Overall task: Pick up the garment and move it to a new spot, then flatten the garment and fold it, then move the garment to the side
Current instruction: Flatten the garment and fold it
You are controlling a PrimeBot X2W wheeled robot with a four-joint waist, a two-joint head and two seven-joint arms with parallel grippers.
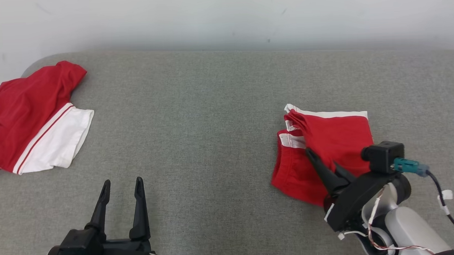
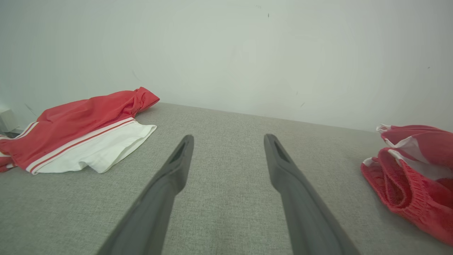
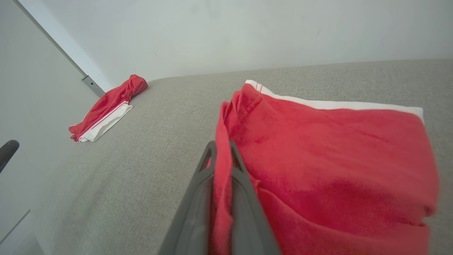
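Observation:
The garment (image 1: pixel 334 138), red shorts with white trim, lies bunched on the right of the grey surface (image 1: pixel 211 124). My right gripper (image 1: pixel 320 158) comes in from the lower right and is shut on a raised fold at the garment's left edge. The right wrist view shows that fold of the garment (image 3: pixel 318 148) pinched between the right gripper's (image 3: pixel 221 145) two fingers. My left gripper (image 1: pixel 123 182) rests open at the lower left with nothing between its fingers. In the left wrist view the left gripper (image 2: pixel 229 138) points over bare surface, with the garment (image 2: pixel 414 177) far right.
A second red and white garment (image 1: pixel 31 120) lies at the far left near the surface's rounded corner, also seen as a red and white heap (image 2: pixel 81 131) and a small heap (image 3: pixel 106 109). A pale wall (image 1: pixel 222 16) runs behind. Bare grey surface lies between the two garments.

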